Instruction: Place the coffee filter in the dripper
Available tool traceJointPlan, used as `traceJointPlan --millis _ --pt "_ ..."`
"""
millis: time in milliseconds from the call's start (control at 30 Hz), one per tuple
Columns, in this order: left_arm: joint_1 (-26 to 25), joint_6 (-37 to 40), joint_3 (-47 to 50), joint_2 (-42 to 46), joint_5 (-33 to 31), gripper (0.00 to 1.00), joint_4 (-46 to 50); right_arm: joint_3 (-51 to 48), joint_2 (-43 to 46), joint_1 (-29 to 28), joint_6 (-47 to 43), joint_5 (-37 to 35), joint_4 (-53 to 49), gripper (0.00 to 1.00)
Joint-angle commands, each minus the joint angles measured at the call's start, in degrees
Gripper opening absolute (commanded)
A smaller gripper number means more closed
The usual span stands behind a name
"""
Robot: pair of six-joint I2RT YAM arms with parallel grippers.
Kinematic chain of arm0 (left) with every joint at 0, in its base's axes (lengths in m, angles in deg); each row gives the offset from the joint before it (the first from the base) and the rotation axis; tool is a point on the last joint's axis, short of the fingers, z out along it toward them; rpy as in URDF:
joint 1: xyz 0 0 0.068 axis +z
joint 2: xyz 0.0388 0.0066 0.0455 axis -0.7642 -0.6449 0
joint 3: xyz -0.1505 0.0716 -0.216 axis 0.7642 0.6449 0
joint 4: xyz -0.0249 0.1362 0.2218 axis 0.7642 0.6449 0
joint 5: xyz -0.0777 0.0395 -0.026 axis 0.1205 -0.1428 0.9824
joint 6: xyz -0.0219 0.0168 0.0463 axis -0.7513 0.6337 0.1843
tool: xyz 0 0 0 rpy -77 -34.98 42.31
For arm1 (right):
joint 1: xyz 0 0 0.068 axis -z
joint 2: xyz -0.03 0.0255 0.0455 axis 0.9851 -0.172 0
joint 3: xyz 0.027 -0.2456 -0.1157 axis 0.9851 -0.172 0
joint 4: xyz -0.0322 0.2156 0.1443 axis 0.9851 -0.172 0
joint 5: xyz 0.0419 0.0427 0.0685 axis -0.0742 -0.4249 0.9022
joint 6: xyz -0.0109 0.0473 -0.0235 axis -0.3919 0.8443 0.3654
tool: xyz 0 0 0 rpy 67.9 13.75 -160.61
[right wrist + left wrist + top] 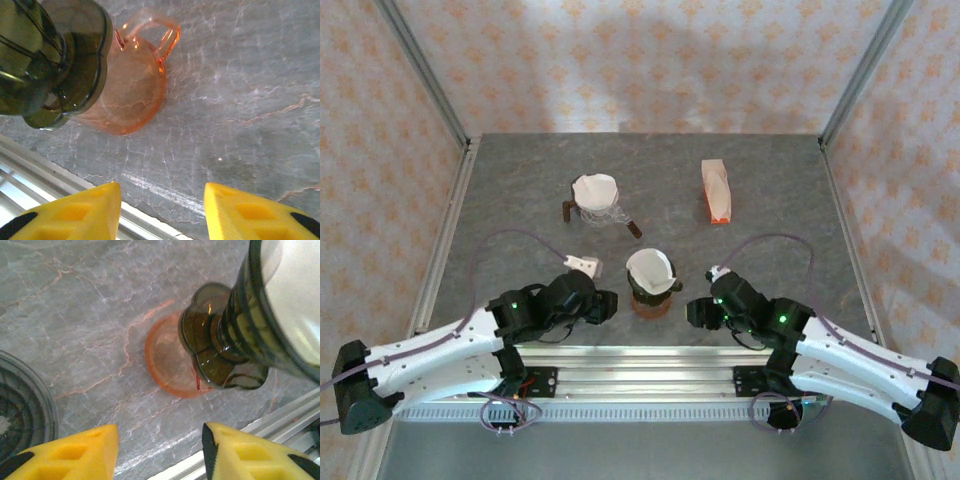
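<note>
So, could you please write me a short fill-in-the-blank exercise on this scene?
1. The dark olive glass dripper stands on a transparent ____ glass cup.
2. The white paper filter sits ____ that dripper.
3. The left gripper and the right gripper each hold ____.
Missing words: orange; inside; nothing.

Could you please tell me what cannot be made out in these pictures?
- Left wrist view: dark round thing, cut off by the left edge; unidentifiable.
- Left wrist view: dripper rim, cut off by the top edge.
- Right wrist view: dripper's inside, cut off by the top-left corner.
- Top view: packet, print too small to read.
- Top view: cup, mostly hidden under the dripper.
</note>
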Motion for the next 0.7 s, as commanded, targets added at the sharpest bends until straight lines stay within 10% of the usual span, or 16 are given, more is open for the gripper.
traceJointPlan --millis 0,667 --pt "-2.69 -4.38 2.48 -2.55 -1.57 0.43 -6.46 -2.63 0.78 -0.56 2.56 1.33 7.45 0.43" --pt "-9.45 -8.85 3.36 -18.66 -3.67 0.00 -17.88 -10.39 -5.56 -0.60 10.50 1.22 21.36 0.27"
